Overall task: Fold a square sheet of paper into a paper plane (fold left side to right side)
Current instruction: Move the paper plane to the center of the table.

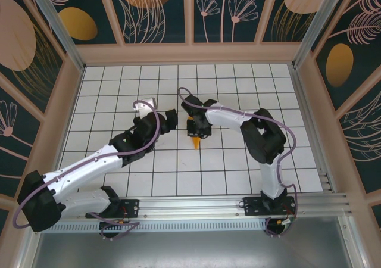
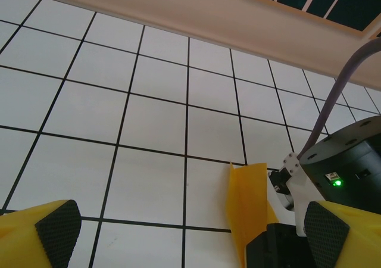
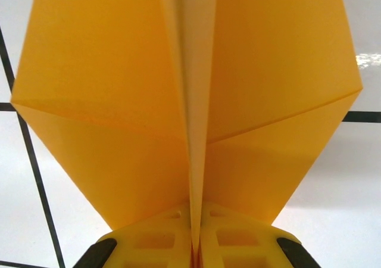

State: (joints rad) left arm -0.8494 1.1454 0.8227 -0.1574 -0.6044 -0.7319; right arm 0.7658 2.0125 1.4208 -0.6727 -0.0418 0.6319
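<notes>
Tiled table (image 1: 238,89), patterned walls (image 1: 158,9) on three sides, metal rail (image 1: 196,207) along the near edge. Both arms reach in to the table centre, their wrists near each other but apart.

The left gripper (image 1: 171,120) sits just left of the paper plane (image 1: 196,140), jaws spread wide with nothing between them. Its wrist view shows the pads (image 2: 56,232) over bare tile. In that view the right arm's black wrist (image 2: 351,161) stands just right of the orange sheet.

Free tiles lie on all sides of the arms, most of them toward the far wall.

Paper plane at table centre, pinched in the right gripper (image 1: 198,128), fingers (image 3: 238,244) closed tight on the centre ridge. Its point aims at the near edge. Orange-yellow and matte, with two wings spreading from the ridge and a slanting crease across each. Cannot tell if the tip touches the table.
</notes>
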